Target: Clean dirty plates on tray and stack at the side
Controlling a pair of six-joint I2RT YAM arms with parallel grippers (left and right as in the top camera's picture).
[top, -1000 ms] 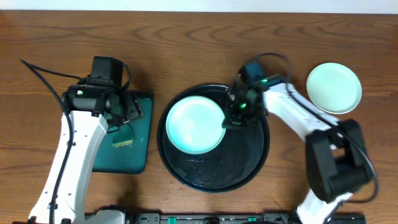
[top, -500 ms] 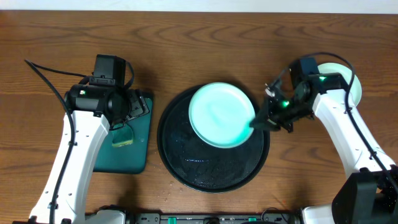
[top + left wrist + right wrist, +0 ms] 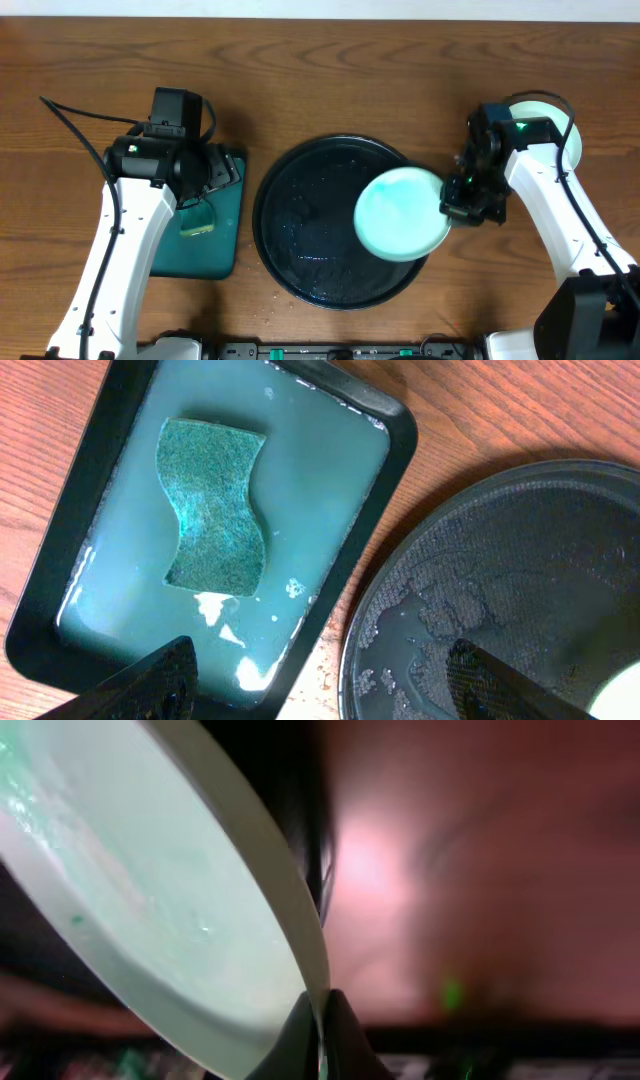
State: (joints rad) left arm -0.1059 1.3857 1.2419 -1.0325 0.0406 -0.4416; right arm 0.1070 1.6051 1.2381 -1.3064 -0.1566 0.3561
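Note:
My right gripper is shut on the rim of a pale mint green plate and holds it above the right edge of the round black tray. In the right wrist view the plate is tilted and its rim is pinched between my fingertips. Another plate lies on the table at the far right, mostly hidden by my right arm. My left gripper is open and empty, over the right side of the teal tray, next to the black tray, which is wet.
A rectangular dark-teal tray holds cloudy water and a green sponge; it shows in the overhead view at the left, under my left arm. Bare wooden table lies behind and to the right.
My right gripper has carried the mint plate from the tray's left-centre across to its right edge, lifted and tilted. The left arm has not moved.

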